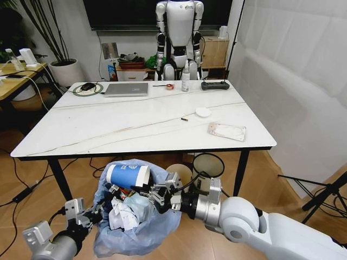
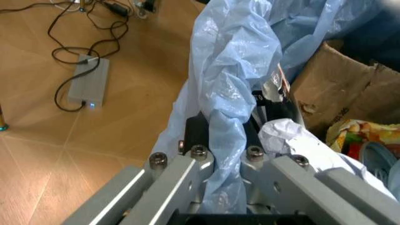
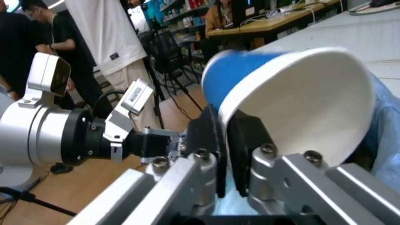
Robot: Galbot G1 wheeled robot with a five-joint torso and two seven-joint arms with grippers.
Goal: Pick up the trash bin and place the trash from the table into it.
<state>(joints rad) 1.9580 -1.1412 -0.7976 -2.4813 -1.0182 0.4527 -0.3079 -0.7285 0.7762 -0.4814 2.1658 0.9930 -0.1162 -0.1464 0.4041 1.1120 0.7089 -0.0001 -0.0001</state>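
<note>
Blue cup (image 1: 127, 176) is light and squashy; right gripper (image 3: 230, 140) fingers clamp its rim over the bin (image 1: 135, 216). Left gripper (image 2: 220, 154) fingers pinch the bin's thin bag.

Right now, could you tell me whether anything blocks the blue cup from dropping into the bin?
Nothing visible does. The right tool pinches the blue paper cup by its rim directly over the trash bin, above crumpled white paper. The left tool grips the bag's edge.
</note>
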